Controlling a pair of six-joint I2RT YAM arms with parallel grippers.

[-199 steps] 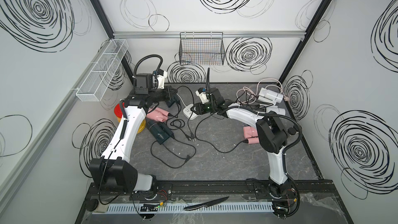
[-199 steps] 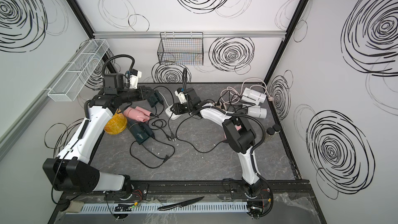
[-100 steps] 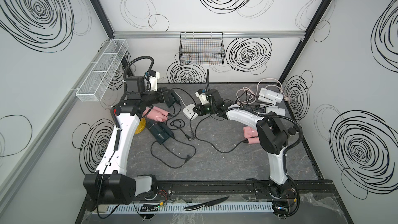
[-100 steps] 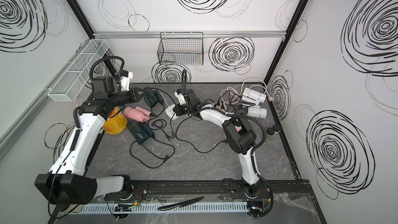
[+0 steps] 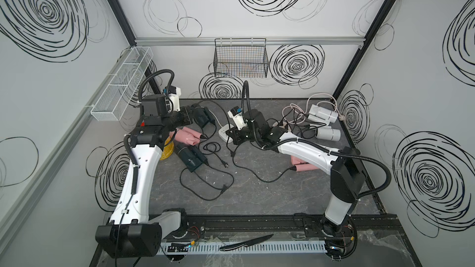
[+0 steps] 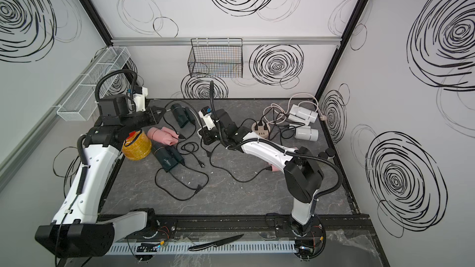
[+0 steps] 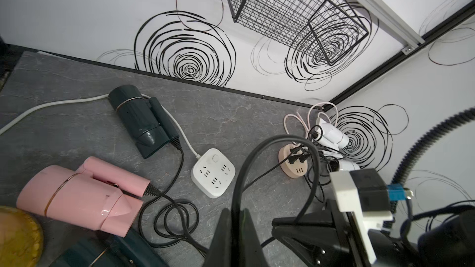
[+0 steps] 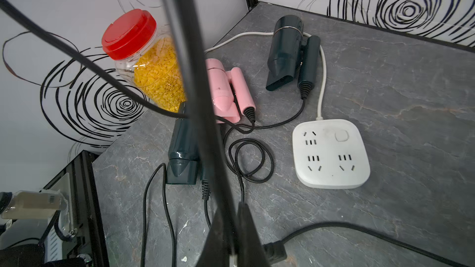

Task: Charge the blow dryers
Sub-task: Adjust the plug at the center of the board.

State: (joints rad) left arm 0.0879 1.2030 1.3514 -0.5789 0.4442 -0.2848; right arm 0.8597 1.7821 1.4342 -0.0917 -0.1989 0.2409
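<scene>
Where right arm (image 5: 305,150) crosses, pink dryer (image 5: 304,168) obscured

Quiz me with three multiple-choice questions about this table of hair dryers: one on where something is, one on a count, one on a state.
1. Where is the clear plastic jar with the red lid?
A in a drawer; B on the grey stone-look table beside a pink folding hair dryer; C on a chair.
2. How many white hair dryers are in view?
A none; B two; C five.
3. The sockets of the white square power strip are:
A all empty; B all filled; C taped over.

Answers: B, the right wrist view shows the jar by the pink dryer. B, two white barrels show in a top view. A, no plug sits in any socket.
</scene>
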